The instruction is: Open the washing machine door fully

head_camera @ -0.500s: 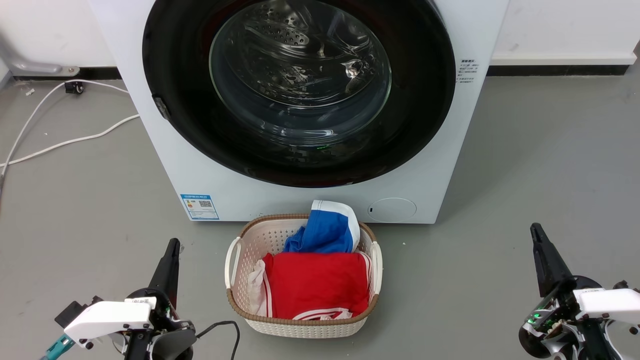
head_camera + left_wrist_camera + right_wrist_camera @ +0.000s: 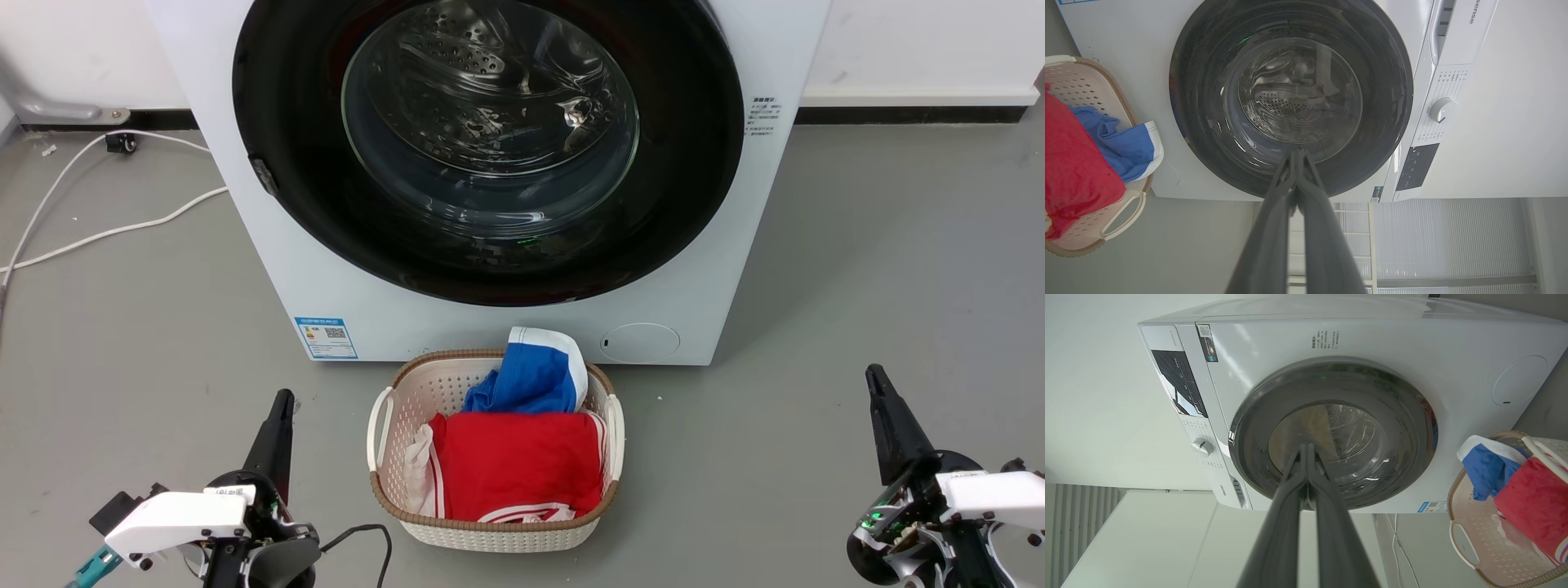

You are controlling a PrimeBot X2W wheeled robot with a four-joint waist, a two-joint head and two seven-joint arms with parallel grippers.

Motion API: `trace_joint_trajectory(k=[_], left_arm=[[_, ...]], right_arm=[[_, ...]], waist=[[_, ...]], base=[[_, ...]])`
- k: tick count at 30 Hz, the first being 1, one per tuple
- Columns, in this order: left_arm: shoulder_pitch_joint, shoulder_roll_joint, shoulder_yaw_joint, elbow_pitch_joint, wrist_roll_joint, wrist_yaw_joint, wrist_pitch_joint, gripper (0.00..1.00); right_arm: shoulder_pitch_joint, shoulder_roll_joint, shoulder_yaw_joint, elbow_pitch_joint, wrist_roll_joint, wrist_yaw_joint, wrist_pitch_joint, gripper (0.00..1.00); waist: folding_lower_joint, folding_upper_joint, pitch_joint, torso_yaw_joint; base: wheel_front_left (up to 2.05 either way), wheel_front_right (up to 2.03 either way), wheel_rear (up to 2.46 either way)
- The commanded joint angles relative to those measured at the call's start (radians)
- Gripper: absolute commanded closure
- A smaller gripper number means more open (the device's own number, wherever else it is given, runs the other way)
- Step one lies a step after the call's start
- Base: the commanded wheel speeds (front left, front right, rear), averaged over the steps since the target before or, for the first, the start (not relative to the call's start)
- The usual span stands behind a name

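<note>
black washing machine door shut, top cropped in head view

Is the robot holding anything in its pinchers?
No, nothing. The left gripper and the right gripper are both shut and empty, well short of the closed washing machine door.

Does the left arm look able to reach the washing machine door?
Probably yes: the left end effector, shut, sits beside the laundry basket, with bare floor between it and the washing machine door.
</note>
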Motion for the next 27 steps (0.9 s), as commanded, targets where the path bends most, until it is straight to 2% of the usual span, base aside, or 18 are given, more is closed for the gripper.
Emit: trace_joint_trajectory(k=[1, 14, 15, 23, 27], left_arm=[[-0.010, -0.001, 0.003, 0.001, 0.005, -0.003, 0.003, 1.00], [-0.010, -0.002, 0.004, 0.001, 0.005, -0.003, 0.005, 1.00], [0.000, -0.001, 0.001, 0.001, 0.003, 0.000, 0.000, 0.00], [0.009, -0.003, -0.029, -0.011, 0.020, 0.000, -0.034, 0.00], [0.008, -0.004, -0.042, -0.029, 0.063, 0.000, -0.054, 0.00]], right_arm=[[-0.012, 0.004, -0.002, 0.001, -0.009, 0.003, 0.001, 1.00], [-0.012, 0.005, -0.003, 0.001, -0.008, 0.003, 0.002, 1.00], [0.000, 0.001, -0.001, 0.001, -0.003, 0.000, 0.000, 0.00], [0.024, 0.002, 0.013, -0.024, -0.019, 0.000, -0.032, 0.00], [0.033, -0.001, 0.020, -0.048, -0.044, 0.000, -0.053, 0.00]], waist=[[0.0001, 0.0000, 0.000, 0.000], [0.0001, 0.0000, 0.000, 0.000], [0.0001, 0.0000, 0.000, 0.000], [0.0001, 0.0000, 0.000, 0.000], [0.0001, 0.0000, 0.000, 0.001]], base=[[0.00, 0.00, 0.00], [0.00, 0.00, 0.00], [0.00, 0.00, 0.00], [0.00, 0.00, 0.00], [0.00, 0.00, 0.00]])
